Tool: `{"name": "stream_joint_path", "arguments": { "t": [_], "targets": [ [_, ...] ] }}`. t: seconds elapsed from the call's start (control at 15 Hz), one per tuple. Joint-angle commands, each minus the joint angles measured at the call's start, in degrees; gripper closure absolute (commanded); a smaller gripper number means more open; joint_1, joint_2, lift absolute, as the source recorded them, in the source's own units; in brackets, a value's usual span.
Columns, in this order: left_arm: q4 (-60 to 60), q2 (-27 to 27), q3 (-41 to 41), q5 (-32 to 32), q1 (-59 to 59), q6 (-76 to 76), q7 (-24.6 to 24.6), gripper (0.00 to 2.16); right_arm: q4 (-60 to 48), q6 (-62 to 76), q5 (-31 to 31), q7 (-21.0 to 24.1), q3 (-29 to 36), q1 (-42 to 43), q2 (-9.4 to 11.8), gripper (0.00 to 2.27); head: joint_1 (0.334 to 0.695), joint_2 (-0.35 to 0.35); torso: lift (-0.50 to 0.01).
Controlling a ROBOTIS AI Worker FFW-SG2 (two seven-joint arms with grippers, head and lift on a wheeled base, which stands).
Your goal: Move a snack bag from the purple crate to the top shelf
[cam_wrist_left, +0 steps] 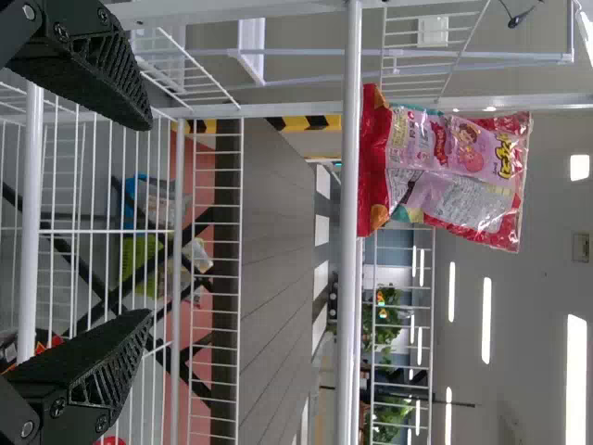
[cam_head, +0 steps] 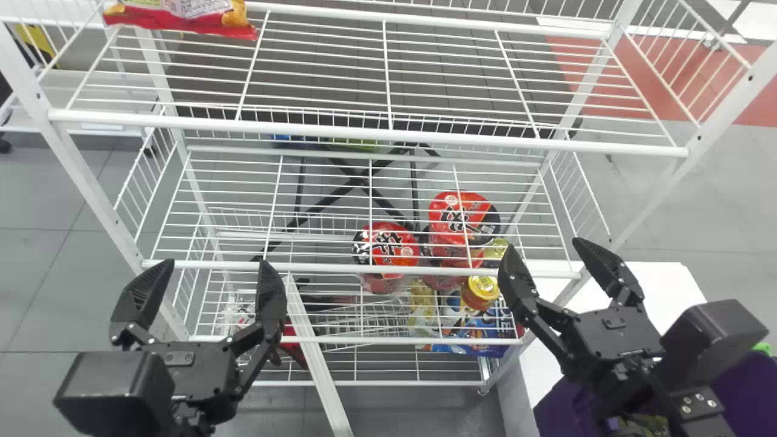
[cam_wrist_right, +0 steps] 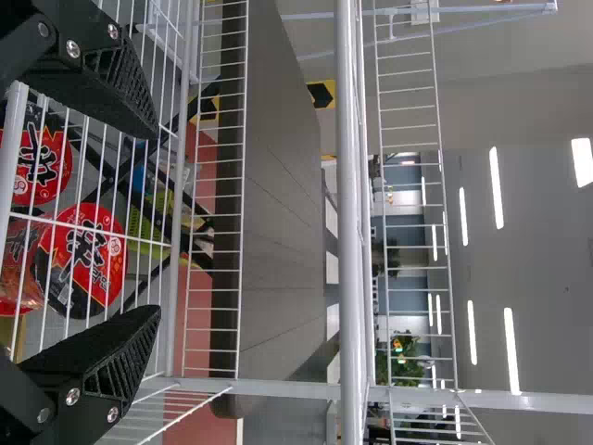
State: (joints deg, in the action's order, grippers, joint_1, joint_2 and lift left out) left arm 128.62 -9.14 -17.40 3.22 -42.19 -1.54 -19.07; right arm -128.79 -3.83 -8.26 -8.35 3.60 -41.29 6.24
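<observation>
Both pairs of jaws stand open on our left gripper (cam_head: 213, 266) and right gripper (cam_head: 543, 245); we see a red snack bag (cam_head: 182, 18) toward the left of the top shelf (cam_head: 364, 132).

A bag (cam_head: 182, 17) lies on the top shelf (cam_head: 364, 132) at left, cups (cam_head: 388, 240) beneath the middle shelf (cam_head: 340, 268) toward right, a crate (cam_head: 559, 408) nearer, at far right.

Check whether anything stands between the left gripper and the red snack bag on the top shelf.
Yes: the top shelf's white front rail runs between the left gripper and the snack bag, crossing low, at the bag's base.
</observation>
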Motion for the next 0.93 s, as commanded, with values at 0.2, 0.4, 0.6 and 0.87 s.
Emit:
{"name": "stream_joint_path", "arguments": {
  "t": [0.2,0.4,0.6,0.87],
  "targets": [
    [0.1,0.0,-0.1,0.0,0.0,0.0,0.0,0.10,0.0,0.0,0.0,0.0,0.0,0.0,0.0,0.17,0.695,-0.121,-0.282],
    [0.4,0.0,-0.2,0.0,-0.1,0.0,0.0,0.10,0.0,0.0,0.0,0.0,0.0,-0.1,0.1,0.17,0.695,-0.122,-0.295],
    [0.5,-0.1,-0.1,0.0,-0.4,0.0,-0.1,0.11,-0.1,0.2,0.0,0.0,0.0,-0.3,0.2,0.17,0.695,-0.122,-0.307],
    [0.9,-0.1,-0.3,0.2,-0.7,0.0,-0.1,0.11,-0.8,0.4,0.0,0.0,0.0,-0.8,0.2,0.17,0.695,-0.122,-0.322]
  ]
}}
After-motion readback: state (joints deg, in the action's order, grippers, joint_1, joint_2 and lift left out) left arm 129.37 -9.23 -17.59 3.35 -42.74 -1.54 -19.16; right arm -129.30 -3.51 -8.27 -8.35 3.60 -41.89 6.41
